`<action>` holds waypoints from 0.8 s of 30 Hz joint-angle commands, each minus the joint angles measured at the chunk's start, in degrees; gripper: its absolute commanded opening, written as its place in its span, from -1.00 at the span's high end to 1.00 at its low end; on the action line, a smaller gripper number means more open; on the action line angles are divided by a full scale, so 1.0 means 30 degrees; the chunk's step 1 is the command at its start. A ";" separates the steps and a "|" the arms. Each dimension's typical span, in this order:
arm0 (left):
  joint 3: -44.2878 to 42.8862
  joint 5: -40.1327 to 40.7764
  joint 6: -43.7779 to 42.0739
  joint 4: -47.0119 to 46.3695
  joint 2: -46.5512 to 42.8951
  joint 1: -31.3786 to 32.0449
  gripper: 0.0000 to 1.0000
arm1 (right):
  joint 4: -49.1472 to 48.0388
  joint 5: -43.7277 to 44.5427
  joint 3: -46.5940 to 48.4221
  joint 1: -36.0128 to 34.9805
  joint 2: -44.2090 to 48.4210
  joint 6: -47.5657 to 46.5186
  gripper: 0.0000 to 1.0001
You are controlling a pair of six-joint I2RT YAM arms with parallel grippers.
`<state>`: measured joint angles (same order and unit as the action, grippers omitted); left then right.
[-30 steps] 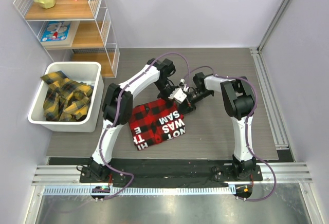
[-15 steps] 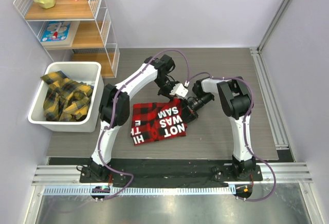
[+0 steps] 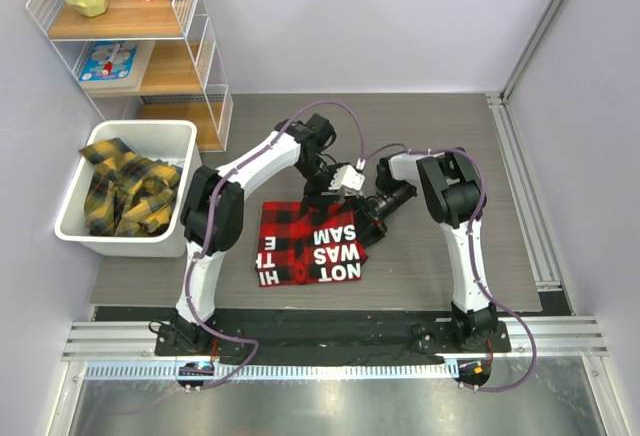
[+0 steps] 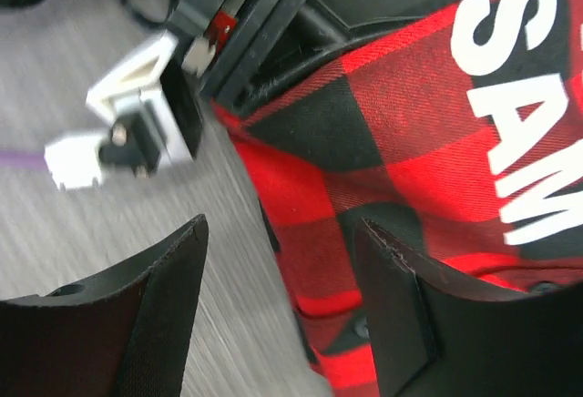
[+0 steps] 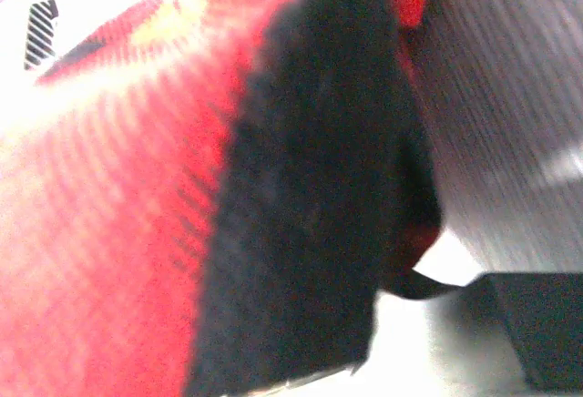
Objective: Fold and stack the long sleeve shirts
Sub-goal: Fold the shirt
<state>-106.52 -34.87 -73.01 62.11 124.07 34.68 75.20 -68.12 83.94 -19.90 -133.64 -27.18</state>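
Grey table (image 3: 430,256), white bin (image 3: 125,243) holding yellow-check shirts (image 3: 125,188), folded red shirt (image 3: 310,246) outside, left tool (image 4: 278,269) parted, right tool (image 3: 370,213) parted too.

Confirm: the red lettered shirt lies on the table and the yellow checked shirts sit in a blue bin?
Not blue: the top external view shows the yellow checked shirts in a white bin; the red lettered shirt lies on the table.
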 commanded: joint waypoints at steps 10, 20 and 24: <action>0.2202 0.0963 0.9977 -0.2192 -0.3568 -0.1040 -0.43 | -0.0662 0.2495 -0.2339 0.4516 0.4674 0.0447 -0.19; -0.6972 -0.3254 1.0598 0.4460 0.3523 -0.1041 -0.24 | -1.3012 0.2745 -0.6474 0.5227 0.8072 1.1390 -0.33; -0.6185 -0.4134 1.0891 0.4288 0.3673 -0.0983 -0.29 | -1.6969 0.4977 -0.6594 0.5257 0.7549 1.4587 0.06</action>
<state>-125.05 -40.80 -41.76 68.88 135.44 31.70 43.24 -59.81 64.16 -4.21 -111.90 1.61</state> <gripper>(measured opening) 0.632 0.509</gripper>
